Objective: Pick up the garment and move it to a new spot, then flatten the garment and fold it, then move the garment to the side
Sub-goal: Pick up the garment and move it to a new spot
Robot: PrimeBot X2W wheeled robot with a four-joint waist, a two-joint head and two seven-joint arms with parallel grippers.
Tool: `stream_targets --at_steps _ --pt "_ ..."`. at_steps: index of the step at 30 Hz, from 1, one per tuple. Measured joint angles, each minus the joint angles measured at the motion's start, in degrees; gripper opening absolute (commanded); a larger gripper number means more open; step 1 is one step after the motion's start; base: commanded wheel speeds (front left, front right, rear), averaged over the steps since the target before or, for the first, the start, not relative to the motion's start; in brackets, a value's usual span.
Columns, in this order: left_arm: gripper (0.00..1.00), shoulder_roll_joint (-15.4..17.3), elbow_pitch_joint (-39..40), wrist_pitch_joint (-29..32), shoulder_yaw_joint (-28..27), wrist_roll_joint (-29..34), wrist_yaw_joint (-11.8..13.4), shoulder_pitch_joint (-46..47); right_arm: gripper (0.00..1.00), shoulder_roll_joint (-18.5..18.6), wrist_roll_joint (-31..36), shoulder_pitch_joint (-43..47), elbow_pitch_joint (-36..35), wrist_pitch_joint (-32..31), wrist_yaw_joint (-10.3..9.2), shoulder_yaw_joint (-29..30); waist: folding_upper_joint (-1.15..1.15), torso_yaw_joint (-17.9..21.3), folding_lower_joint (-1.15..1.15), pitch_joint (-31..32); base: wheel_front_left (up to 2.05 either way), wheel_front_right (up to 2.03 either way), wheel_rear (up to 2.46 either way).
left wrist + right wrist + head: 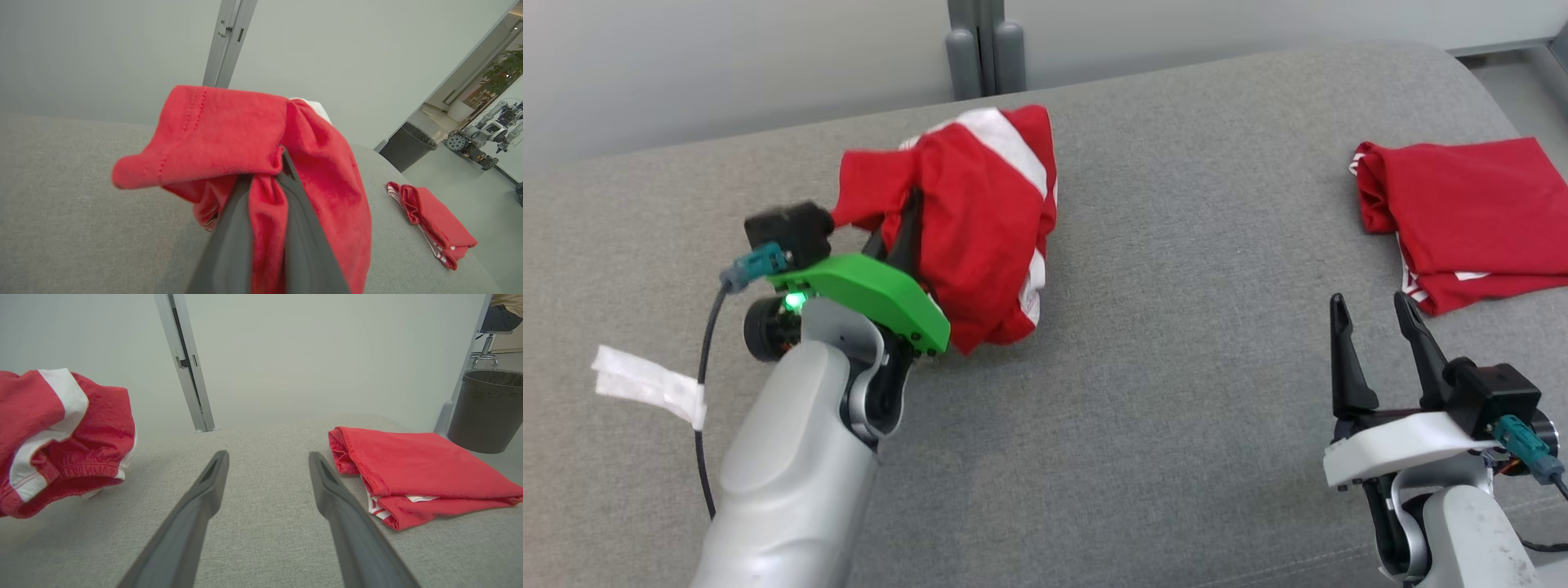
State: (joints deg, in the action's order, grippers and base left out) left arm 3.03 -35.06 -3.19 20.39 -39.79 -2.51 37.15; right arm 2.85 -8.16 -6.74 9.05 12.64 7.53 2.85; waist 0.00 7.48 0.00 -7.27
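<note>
Upholstery, a broad grey cushion (1160, 392), carries everything. Toward its far edge, left of the middle, the red-and-white garment (980, 220) hangs bunched from the left gripper (905, 233), whose fingers are clamped together on a fold of cloth. It is probably raised this way to be carried to a new spot, so it is not yet flattened. A second red garment (1470, 212) lies folded at the right edge, seemingly parked out of the way. The right gripper (1369, 300) waits near the front-right corner, fingers apart and holding nothing, likely ready to help spread the cloth.
</note>
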Motion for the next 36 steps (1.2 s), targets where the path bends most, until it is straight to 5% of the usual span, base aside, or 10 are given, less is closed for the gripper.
stream_targets --at_steps 7,8,9,10,25,36 --pt "0.0 -0.2 -10.04 -5.1 4.76 -3.65 2.07 -2.75 1.0 -0.02 -0.51 -2.38 1.49 0.89 0.0 -1.71 0.0 2.5 0.0 -4.36 0.0 0.0 0.0" --pt "0.1 -0.2 -10.99 -5.65 5.5 -3.92 1.99 -2.74 1.0 -0.02 -0.49 -2.47 1.72 1.02 0.0 -1.57 0.0 2.79 0.0 -4.87 0.0 0.0 0.0" --pt "0.49 -0.21 -11.62 -6.15 6.02 -4.24 1.96 -2.7 1.0 -0.02 -0.45 -2.55 1.92 1.11 0.0 -1.4 0.0 2.99 0.0 -5.24 0.0 0.0 0.0" --pt "1.0 -0.21 -12.3 -6.8 6.57 -4.65 1.88 -2.57 1.0 -0.02 -0.26 -2.67 2.2 1.19 0.0 -1.15 0.0 3.18 0.0 -5.63 0.0 0.0 0.0" --pt "1.0 -0.2 -13.37 -11.59 10.95 -6.23 1.02 -0.26 1.0 -0.04 1.38 -0.35 4.42 1.35 0.0 -0.1 0.0 -0.66 0.0 0.38 0.0 0.0 0.0" --pt "1.0 3.03 -4.88 -11.93 9.34 2.14 2.83 -7.41 1.0 -0.04 1.13 5.33 4.14 0.54 0.0 1.43 0.0 -6.04 0.0 8.38 0.0 0.0 0.0"
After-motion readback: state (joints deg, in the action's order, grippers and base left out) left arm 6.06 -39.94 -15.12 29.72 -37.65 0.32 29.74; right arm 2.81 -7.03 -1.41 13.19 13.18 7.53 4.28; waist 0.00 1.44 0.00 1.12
